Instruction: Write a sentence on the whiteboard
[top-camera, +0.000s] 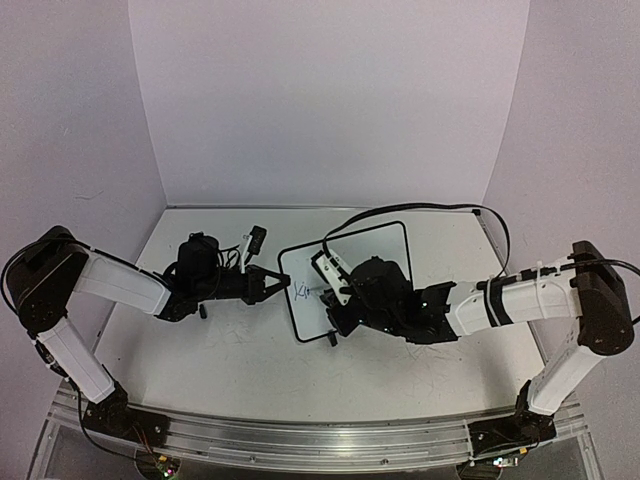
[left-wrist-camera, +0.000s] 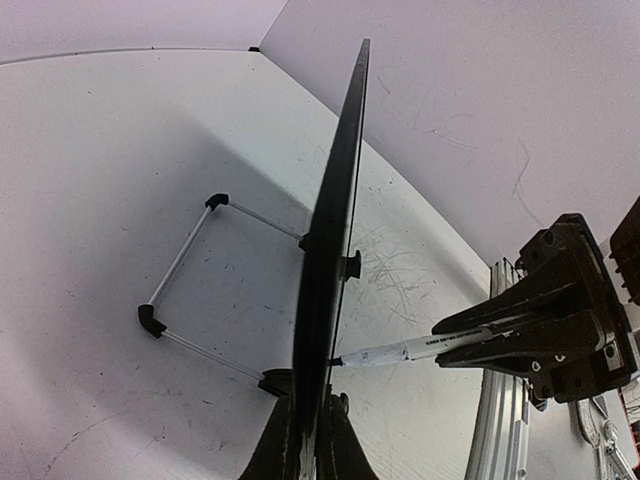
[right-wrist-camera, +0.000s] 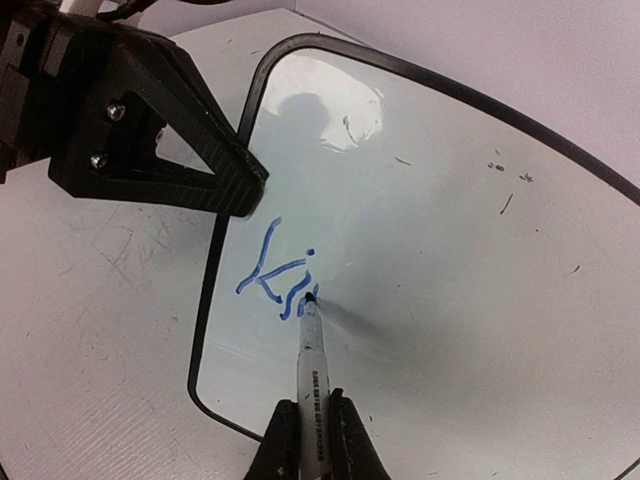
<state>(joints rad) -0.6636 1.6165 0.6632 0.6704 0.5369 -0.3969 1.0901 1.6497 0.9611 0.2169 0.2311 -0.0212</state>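
Observation:
The whiteboard (top-camera: 375, 245) stands tilted on the table, propped by its wire stand (left-wrist-camera: 185, 262). My left gripper (top-camera: 277, 282) is shut on the board's left edge; in the left wrist view the board (left-wrist-camera: 335, 230) is edge-on between the jaws (left-wrist-camera: 312, 440). My right gripper (right-wrist-camera: 312, 415) is shut on a white marker (right-wrist-camera: 310, 350), whose tip touches the board face (right-wrist-camera: 450, 260). Of the sentence, only blue "Ki" and one further short stroke (right-wrist-camera: 280, 272) show near the left edge. The left gripper (right-wrist-camera: 240, 185) clamps just above the writing.
A black cable (top-camera: 420, 208) loops over the table behind the board. A small black object (top-camera: 255, 240) lies in front of the left arm. Grey scuff scribbles (left-wrist-camera: 390, 270) mark the tabletop. An aluminium rail (top-camera: 300, 440) runs along the near edge.

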